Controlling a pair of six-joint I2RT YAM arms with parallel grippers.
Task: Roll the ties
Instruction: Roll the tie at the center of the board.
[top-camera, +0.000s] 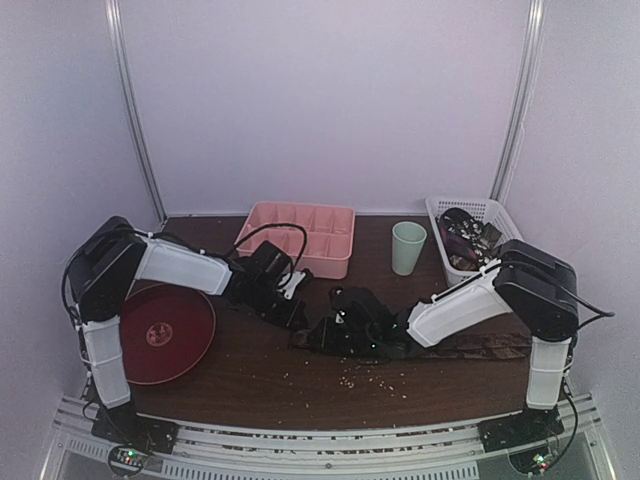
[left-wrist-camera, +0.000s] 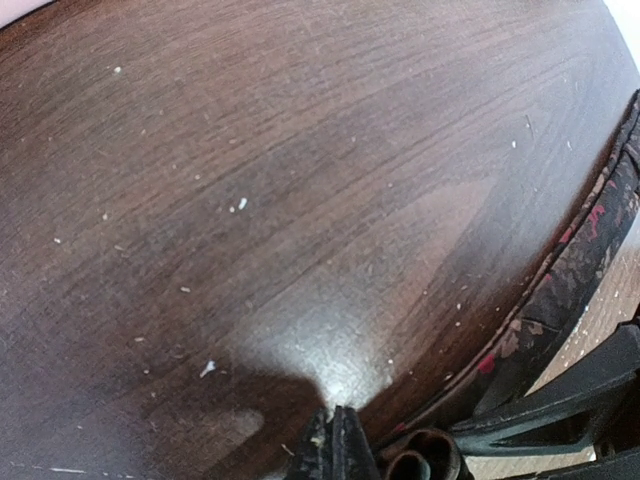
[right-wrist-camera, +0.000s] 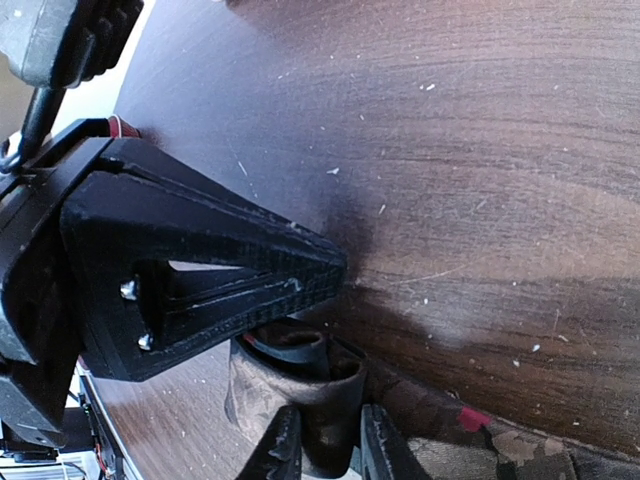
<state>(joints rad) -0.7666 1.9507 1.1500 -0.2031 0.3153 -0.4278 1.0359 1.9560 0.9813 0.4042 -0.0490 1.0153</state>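
My right gripper (right-wrist-camera: 330, 445) is closed on the rolled end of the tie (right-wrist-camera: 300, 385), near the middle of the table (right-wrist-camera: 480, 150). The rest of the tie lies flat, running off under my right arm. My left gripper (right-wrist-camera: 335, 272) is shut, its tip just beside the rolled end. I think it holds nothing, but it is hard to see. If I pull too fast, the tie could pop open. The two grippers are so close that they could bump.

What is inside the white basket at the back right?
Dark ties, some light-patterned, piled in the basket. Their count and the basket floor are hidden; the right arm covers its near corner.
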